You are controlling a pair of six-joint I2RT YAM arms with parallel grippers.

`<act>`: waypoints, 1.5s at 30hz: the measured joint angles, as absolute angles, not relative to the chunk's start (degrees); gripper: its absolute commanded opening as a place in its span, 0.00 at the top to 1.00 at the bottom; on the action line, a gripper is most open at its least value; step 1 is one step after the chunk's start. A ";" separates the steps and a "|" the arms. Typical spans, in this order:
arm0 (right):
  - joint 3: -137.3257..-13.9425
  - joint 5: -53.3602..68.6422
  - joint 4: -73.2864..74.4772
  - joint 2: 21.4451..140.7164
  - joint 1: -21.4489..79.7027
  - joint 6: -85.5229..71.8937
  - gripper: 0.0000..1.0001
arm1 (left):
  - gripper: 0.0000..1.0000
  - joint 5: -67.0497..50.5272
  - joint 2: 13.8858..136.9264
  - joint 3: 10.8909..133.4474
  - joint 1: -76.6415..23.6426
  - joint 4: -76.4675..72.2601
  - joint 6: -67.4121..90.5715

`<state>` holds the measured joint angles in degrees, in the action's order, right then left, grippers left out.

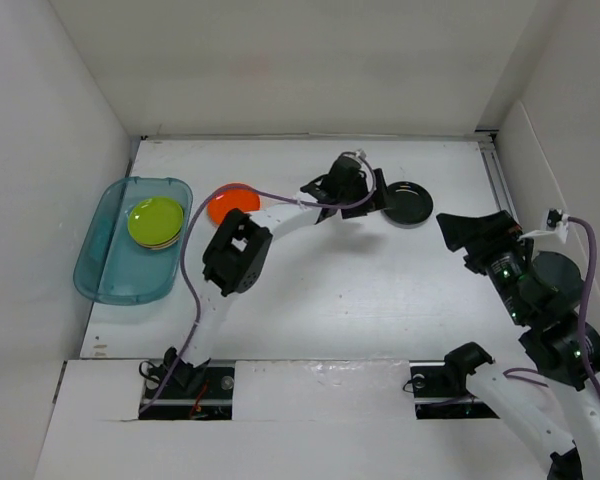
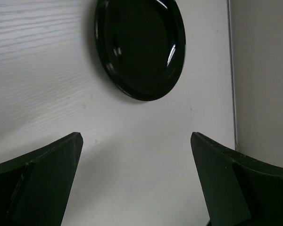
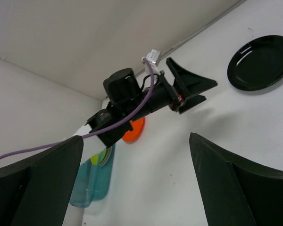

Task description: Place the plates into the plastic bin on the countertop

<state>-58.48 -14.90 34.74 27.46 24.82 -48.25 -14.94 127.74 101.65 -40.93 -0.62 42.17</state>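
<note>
The teal plastic bin [image 1: 108,270] stands at the left of the countertop [image 1: 360,290], with a lime green plate [image 1: 156,222] on top of a small stack in its far end. An orange plate [image 1: 228,203] lies right of the bin, partly under the left arm. A glossy black plate [image 1: 407,203] lies at the back right. My left gripper [image 1: 376,192] is open and empty just left of it; in the left wrist view the plate [image 2: 140,47] lies ahead of the open gripper [image 2: 136,137]. My right gripper [image 1: 458,237] is open and empty, right of the black plate.
The dark round shape at the right is part of the right arm. White walls close in the left, back and right. The right wrist view shows the bin [image 3: 87,190], orange plate [image 3: 136,132] and black plate [image 3: 259,62].
</note>
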 measured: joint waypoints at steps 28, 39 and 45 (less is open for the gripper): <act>-58.46 -14.31 42.09 22.76 24.82 -47.79 0.00 | 1.00 -11.38 152.86 127.28 -41.30 -1.50 58.52; -58.30 -12.80 42.02 22.37 24.82 -47.62 0.00 | 1.00 -9.08 135.48 108.73 -36.05 2.39 53.82; -56.40 -11.31 40.95 20.97 24.82 -47.57 0.00 | 1.00 -3.49 105.65 91.24 -24.84 7.53 50.39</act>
